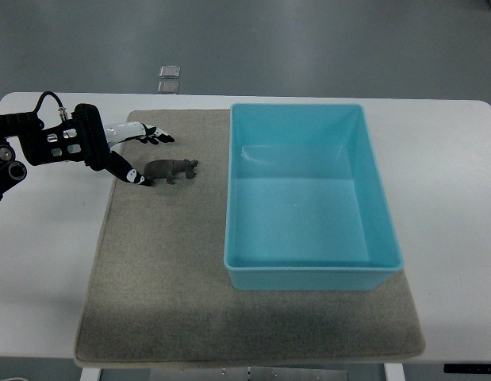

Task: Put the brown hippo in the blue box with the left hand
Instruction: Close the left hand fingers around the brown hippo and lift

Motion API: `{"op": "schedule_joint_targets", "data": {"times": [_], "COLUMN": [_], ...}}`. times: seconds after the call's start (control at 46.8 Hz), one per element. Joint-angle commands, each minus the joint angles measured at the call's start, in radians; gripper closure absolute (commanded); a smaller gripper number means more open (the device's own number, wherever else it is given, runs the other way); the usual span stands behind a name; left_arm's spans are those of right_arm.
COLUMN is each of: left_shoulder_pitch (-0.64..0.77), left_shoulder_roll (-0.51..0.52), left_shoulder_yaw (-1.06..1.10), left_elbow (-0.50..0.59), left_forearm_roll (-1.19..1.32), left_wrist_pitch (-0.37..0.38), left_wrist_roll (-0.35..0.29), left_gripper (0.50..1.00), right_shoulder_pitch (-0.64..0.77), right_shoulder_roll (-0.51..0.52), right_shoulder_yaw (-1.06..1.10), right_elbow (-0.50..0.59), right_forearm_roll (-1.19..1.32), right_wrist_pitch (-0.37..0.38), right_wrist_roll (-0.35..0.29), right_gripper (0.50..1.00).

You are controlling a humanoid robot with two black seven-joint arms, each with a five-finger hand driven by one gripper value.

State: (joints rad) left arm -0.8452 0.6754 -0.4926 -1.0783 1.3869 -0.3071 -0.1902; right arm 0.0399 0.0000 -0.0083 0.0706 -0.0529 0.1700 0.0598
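Left hand [142, 155] open beside brown hippo [170, 169].

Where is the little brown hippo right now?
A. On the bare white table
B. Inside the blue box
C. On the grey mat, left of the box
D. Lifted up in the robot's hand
C: the brown hippo stands on the grey mat, left of the blue box, with the left hand open beside it.
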Motion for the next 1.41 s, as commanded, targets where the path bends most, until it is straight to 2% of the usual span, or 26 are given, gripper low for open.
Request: {"op": "schedule_joint_targets", "data": {"times": [0.0,0.128,0.705,0.855,1.09,1.389], "left_shoulder_pitch": [0.0,0.0,-0.002,-0.002,-0.002,-0.002], "left_shoulder_roll": [-0.003,-0.014,-0.028,-0.033,-0.042,-0.04], "left_shoulder_yaw": [0.0,0.0,0.003,0.008,0.023,0.026], "left_elbow": [-0.003,0.0,0.012,0.017,0.02,0.02], "left_forearm_roll": [0.0,0.0,0.014,0.014,0.014,0.014], "left_wrist_pitch": [0.003,0.005,0.026,0.026,0.046,0.046], "left_wrist_roll": [0.0,0.001,0.005,0.006,0.008,0.008], "left_gripper": [0.611,0.639,0.679,0.716,0.724,0.827], "right_shoulder_pitch": [0.0,0.0,0.0,0.0,0.0,0.0], "right_shoulder_roll": [0.0,0.0,0.0,0.0,0.0,0.0], "right_shoulder_yaw": [0.001,0.001,0.001,0.001,-0.001,0.001], "right_elbow": [0.0,0.0,0.0,0.0,0.0,0.0], "right_forearm_roll": [-0.001,0.001,-0.001,0.001,-0.001,0.001], "right_wrist_pitch": [-0.001,0.0,0.0,0.0,-0.001,0.0], "right_wrist_roll": [0.0,0.0,0.0,0.0,0.0,0.0], "right_gripper": [0.564,0.564,0.564,0.564,0.564,0.564]}}
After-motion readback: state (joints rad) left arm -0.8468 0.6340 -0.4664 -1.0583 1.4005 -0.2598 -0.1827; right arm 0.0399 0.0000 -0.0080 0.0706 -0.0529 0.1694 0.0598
